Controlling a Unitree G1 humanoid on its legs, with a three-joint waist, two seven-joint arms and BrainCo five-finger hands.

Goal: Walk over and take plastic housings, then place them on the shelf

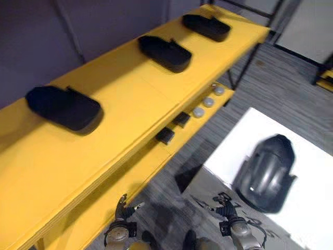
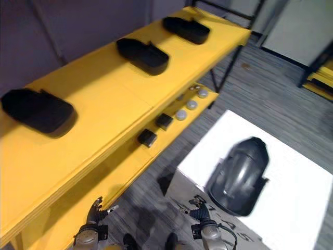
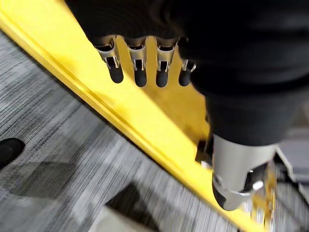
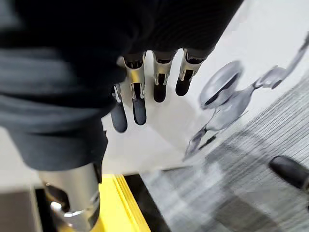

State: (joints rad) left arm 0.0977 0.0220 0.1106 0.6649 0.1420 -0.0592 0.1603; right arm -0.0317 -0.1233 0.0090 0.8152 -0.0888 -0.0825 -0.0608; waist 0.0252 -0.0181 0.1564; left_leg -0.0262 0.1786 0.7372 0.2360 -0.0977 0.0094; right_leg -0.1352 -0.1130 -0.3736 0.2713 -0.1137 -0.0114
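One dark grey plastic housing (image 1: 266, 174) lies on the white box (image 1: 312, 172), its long axis running away from the robot. It sits just ahead and slightly right of the right hand (image 1: 226, 210), which hangs slack-fingered and empty. The left hand (image 1: 122, 207), equally loose and empty, is by the yellow shelf (image 1: 135, 104), where three black housings (image 1: 165, 52) rest. The right hand looks better placed to reach.

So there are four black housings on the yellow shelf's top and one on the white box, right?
No, three: near housing, middle housing, far housing on the yellow shelf, per the left eye view. The grey housing on the white box is right.
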